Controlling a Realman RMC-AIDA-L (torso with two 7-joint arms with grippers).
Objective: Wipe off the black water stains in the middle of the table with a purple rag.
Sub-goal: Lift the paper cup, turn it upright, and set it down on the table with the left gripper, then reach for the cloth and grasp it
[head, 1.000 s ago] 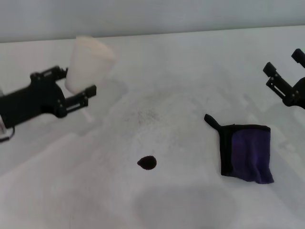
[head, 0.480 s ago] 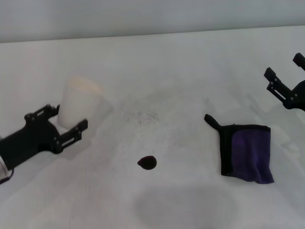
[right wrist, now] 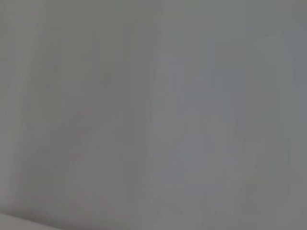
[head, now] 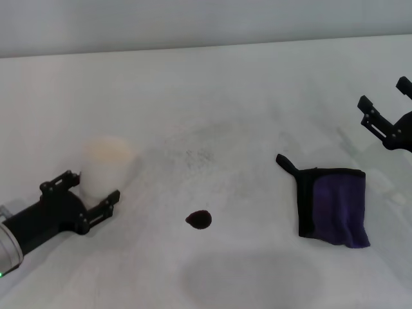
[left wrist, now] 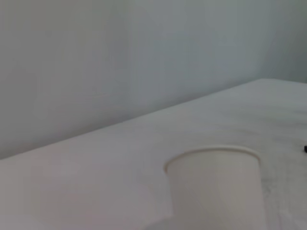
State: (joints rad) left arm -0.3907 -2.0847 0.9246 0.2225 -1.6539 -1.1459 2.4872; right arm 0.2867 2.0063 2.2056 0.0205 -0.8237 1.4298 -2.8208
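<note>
The black water stain is a small dark blot near the middle of the white table. The purple rag lies flat to the stain's right, its black loop tab pointing back-left. My left gripper is low at the table's left, shut on the base of a white paper cup that is held tilted; the cup also shows in the left wrist view. My right gripper hangs open and empty at the far right, behind the rag.
Faint grey speckled smudges lie behind the stain. The table's back edge meets a grey wall. The right wrist view shows only plain grey.
My left gripper has carried the white cup down and toward the front left, from raised high to low over the table, still tilted. The right gripper has barely moved.
</note>
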